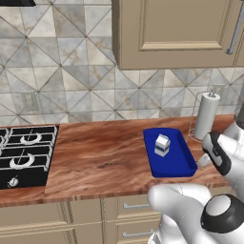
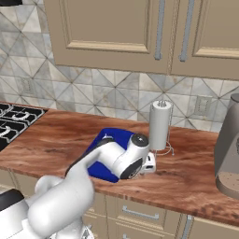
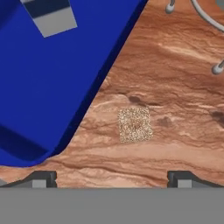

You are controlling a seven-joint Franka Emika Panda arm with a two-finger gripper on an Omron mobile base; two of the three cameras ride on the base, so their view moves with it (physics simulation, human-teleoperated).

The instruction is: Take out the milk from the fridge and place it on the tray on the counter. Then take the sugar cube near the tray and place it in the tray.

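The small white milk point(image 1: 162, 145) carton with its dark band stands upright inside the deep-blue tray point(image 1: 177, 166) on the reddish-brown counter point(image 1: 95, 157). In the hand view the tan speckled sugar cube point(image 3: 135, 125) lies on the wood just beside the tray's rim point(image 3: 94, 103), apart from it. My gripper point(image 3: 111, 177) hangs over the cube, open, with one fingertip point(image 3: 41, 177) on each side of the view and nothing between them. The carton's base point(image 3: 50, 15) shows at that view's top. The fridge is out of view.
A white paper-towel roll point(image 1: 207, 116) on a wire stand is just behind the tray's right end. The black stove point(image 1: 24, 155) is at the counter's left. A grey coffee machine point(image 2: 228, 149) stands at the far right. Beige wall cabinets point(image 2: 116, 32) hang overhead.
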